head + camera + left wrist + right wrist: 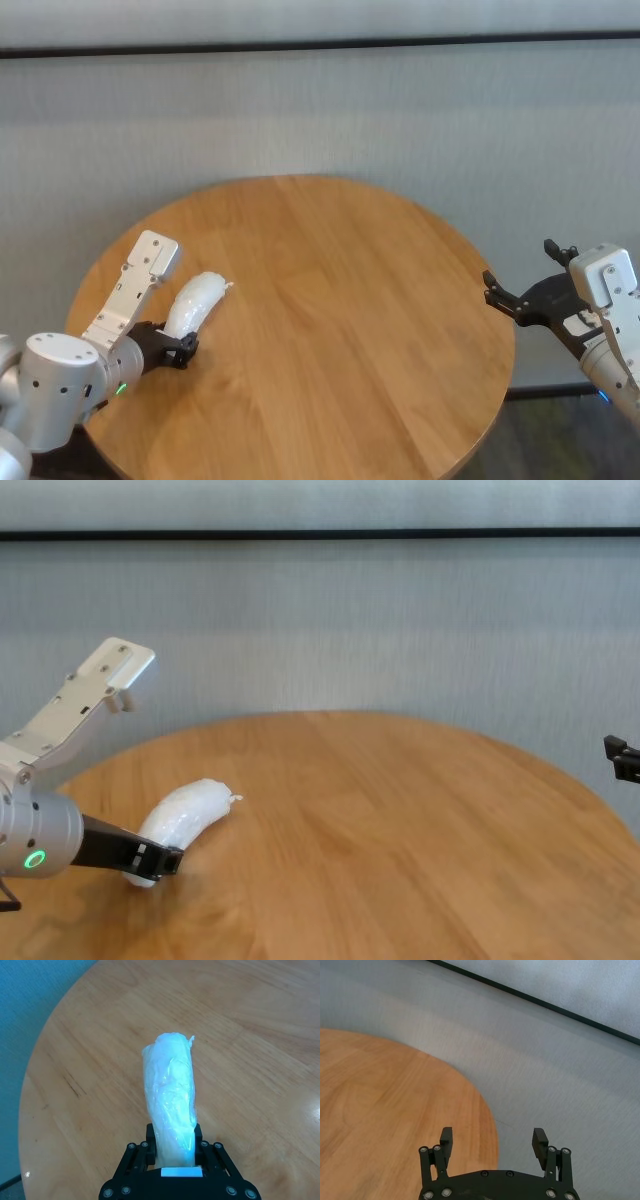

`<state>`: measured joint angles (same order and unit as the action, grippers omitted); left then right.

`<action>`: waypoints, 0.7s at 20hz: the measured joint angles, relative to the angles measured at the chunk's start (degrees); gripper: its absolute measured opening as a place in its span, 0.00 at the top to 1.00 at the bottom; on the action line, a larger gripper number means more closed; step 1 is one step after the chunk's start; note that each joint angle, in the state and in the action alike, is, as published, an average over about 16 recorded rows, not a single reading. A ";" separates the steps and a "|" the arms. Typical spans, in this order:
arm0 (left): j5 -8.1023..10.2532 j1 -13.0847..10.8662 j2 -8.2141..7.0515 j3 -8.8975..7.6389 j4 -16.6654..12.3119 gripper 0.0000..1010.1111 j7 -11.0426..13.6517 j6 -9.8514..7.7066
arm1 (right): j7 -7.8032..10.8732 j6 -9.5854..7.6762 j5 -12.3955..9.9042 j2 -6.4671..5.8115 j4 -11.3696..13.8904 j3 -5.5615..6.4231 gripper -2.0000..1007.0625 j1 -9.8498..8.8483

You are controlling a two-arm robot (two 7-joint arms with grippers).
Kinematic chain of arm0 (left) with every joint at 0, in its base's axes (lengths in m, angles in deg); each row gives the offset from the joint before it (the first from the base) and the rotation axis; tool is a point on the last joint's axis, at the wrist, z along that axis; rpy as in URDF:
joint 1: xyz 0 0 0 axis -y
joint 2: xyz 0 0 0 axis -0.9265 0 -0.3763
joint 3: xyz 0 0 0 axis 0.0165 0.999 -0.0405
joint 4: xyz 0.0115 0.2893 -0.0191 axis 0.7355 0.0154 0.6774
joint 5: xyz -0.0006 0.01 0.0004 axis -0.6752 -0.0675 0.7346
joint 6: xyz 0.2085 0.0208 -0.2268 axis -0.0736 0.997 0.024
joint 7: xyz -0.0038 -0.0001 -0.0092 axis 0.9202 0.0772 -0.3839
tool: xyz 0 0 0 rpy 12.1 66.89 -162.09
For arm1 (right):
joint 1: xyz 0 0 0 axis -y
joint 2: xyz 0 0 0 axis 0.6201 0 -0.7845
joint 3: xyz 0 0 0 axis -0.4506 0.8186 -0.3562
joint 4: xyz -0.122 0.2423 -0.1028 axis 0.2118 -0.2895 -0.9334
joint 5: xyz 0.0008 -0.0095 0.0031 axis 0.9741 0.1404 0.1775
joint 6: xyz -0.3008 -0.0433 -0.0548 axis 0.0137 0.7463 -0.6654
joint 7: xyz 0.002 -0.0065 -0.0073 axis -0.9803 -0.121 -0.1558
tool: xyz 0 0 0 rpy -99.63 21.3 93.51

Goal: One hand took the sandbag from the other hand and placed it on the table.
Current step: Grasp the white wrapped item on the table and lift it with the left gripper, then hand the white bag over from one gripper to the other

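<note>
**A:** What is cut off or hard to read here?

**B:** In the head view the left arm runs off the lower left corner, but the left gripper (178, 349) shows plainly at the pouch's near end. In the chest view the right gripper (622, 758) is a sliver at the right edge. Its wrist light is only a small blue streak in the head view.

**A:** And the sandbag?

**B:** The sandbag (193, 302) is a small, lumpy white pouch in glossy clear wrap, slightly curved, with a knotted tip pointing away from the gripper. It sits left of centre in the head view, over the table (340, 330). Whether its free end touches the wood cannot be told.

**A:** The pincers?

**B:** In the left wrist view the left gripper (174, 1152) is clenched on the sandbag's (170, 1095) near end, fingers (149, 1140) pressed against its sides. The right gripper (493, 1141), low in its own view, stands released with nothing between its fingers, just beyond the table's (385, 1110) rim.
</note>
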<state>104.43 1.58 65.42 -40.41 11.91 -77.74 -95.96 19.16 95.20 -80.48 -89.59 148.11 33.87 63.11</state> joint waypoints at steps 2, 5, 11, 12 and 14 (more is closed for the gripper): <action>0.00 0.00 0.00 0.00 0.00 0.59 0.00 0.00 | 0.00 0.00 0.00 0.00 0.00 0.00 0.00 0.00; 0.00 0.00 0.00 0.00 0.00 0.60 0.00 0.00 | 0.00 0.00 0.00 0.00 0.00 0.00 0.00 0.00; 0.00 0.00 0.00 0.00 0.00 0.61 0.00 0.01 | 0.00 0.00 0.00 0.00 0.00 0.00 0.00 0.00; 0.00 0.00 0.00 0.00 0.00 0.61 0.00 0.01 | 0.00 0.00 0.00 0.00 0.00 0.00 0.00 0.00; 0.00 0.00 0.00 0.00 0.00 0.61 0.00 0.01 | 0.00 0.00 0.00 0.00 0.00 0.00 0.00 0.00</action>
<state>104.43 1.58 65.42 -40.41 11.91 -77.73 -95.95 19.16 95.20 -80.48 -89.59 148.11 33.87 63.11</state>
